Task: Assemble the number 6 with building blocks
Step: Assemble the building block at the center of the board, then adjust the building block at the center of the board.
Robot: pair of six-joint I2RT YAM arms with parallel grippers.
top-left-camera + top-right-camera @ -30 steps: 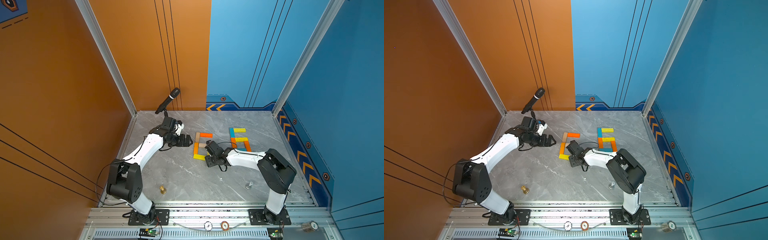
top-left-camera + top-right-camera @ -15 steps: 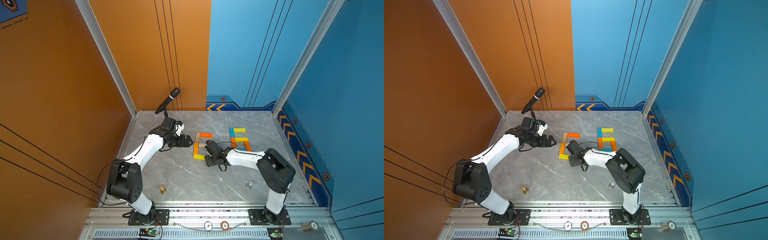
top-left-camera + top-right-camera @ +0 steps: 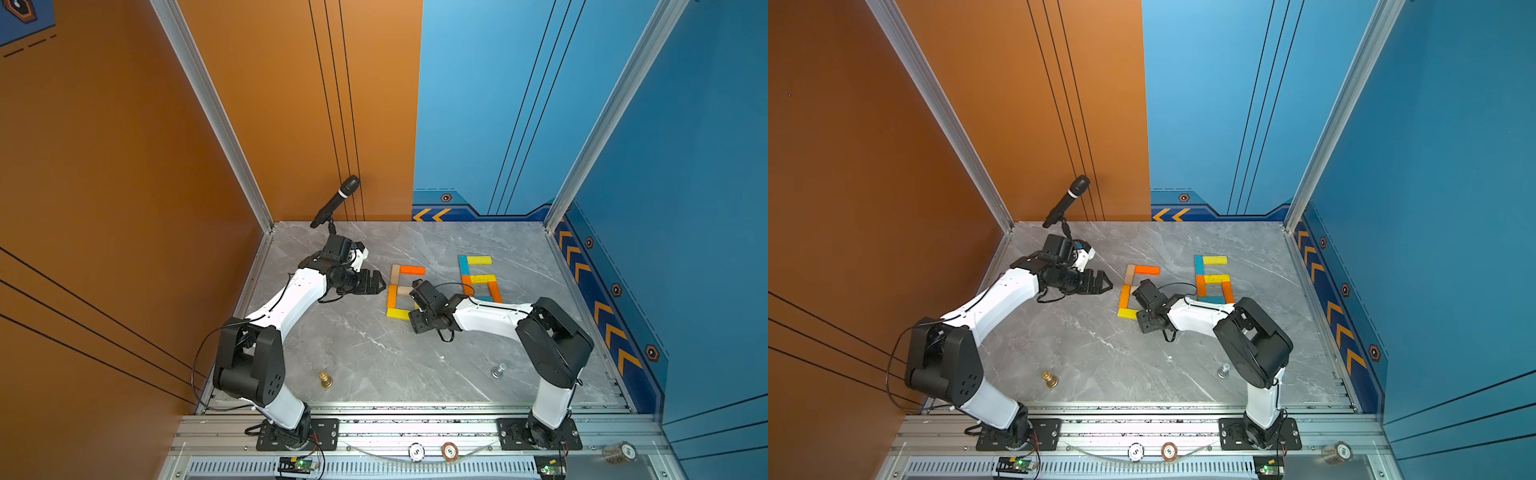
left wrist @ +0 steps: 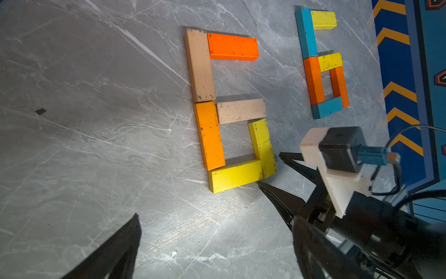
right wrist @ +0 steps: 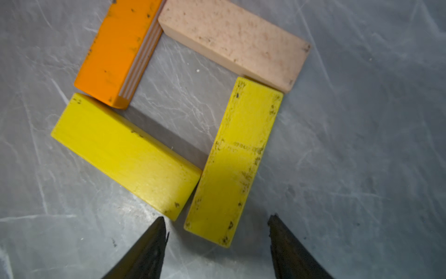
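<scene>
Two figures of building blocks lie flat on the table [image 3: 374, 353], side by side toward its back: the left figure [image 3: 392, 291] and the right figure [image 3: 478, 278], with a gap between them. The left gripper [image 3: 376, 282] hangs just left of the left figure, clear of it. The right gripper [image 5: 218, 221] sits at that figure's near right corner, where one block's end lies between its fingers without touching them. A microphone [image 3: 336, 201] stands at the back left corner. Near the front edge stand the left chess piece [image 3: 325, 379] and the right chess piece [image 3: 498, 370], well apart.
</scene>
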